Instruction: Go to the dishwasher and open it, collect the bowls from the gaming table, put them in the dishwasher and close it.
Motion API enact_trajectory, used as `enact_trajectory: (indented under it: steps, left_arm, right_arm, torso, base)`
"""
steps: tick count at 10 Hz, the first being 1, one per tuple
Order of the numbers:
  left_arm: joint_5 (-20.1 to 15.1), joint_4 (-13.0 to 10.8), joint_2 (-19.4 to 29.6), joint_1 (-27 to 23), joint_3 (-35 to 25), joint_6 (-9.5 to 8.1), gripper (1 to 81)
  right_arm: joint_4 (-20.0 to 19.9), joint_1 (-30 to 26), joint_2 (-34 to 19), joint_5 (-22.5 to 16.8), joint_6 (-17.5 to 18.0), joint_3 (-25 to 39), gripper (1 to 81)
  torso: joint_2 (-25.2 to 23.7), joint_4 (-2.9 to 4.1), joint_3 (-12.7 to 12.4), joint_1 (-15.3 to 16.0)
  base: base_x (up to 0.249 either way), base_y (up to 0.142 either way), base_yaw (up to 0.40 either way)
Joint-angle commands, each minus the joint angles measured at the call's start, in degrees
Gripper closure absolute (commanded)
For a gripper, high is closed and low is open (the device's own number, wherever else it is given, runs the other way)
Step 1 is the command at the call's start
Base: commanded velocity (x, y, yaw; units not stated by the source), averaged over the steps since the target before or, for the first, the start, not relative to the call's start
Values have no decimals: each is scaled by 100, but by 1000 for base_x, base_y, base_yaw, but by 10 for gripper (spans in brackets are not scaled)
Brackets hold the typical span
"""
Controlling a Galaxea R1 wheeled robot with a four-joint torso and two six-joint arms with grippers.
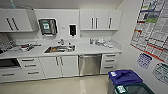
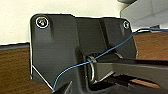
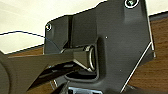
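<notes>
The dishwasher (image 1: 89,64) stands straight ahead of me in the head view, built in under the white counter (image 1: 95,49). Its brushed steel front is shut, with a horizontal bar handle (image 1: 89,56) along the top edge. White cabinet doors (image 1: 60,66) lie to its left and a stack of drawers (image 1: 109,63) to its right. Both wrist views look past my own dark plate at brown wood-look floor (image 2: 15,67) and a pale wall (image 3: 30,15).
A steel sink (image 1: 60,49) is set in the counter left of the dishwasher. A blue-lidded bin (image 1: 125,76) and a green-rimmed bin (image 1: 133,89) stand close at my front right, by a wall with posters (image 1: 152,27). Pale floor (image 1: 62,86) lies before the cabinets.
</notes>
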State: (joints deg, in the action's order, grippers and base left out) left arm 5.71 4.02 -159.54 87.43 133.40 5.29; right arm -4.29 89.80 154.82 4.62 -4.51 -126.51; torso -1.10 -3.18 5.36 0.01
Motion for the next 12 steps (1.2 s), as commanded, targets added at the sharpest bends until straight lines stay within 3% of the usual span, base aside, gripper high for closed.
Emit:
enact_trajectory:
  steps: [1,12]
  left_arm:
    - [-316,-60,123,-195,-68,16,10]
    - [-324,-60,159,-222,-68,16,10]
  right_arm:
    - [60,-203,-54,-348,-24,93,10]
    - [60,-203,104,-339,-15,-118,10]
  torso:
    - [-2,0,0,0]
    - [-2,0,0,-1]
  base:
    - [95,0,0]
    - [117,0,0]
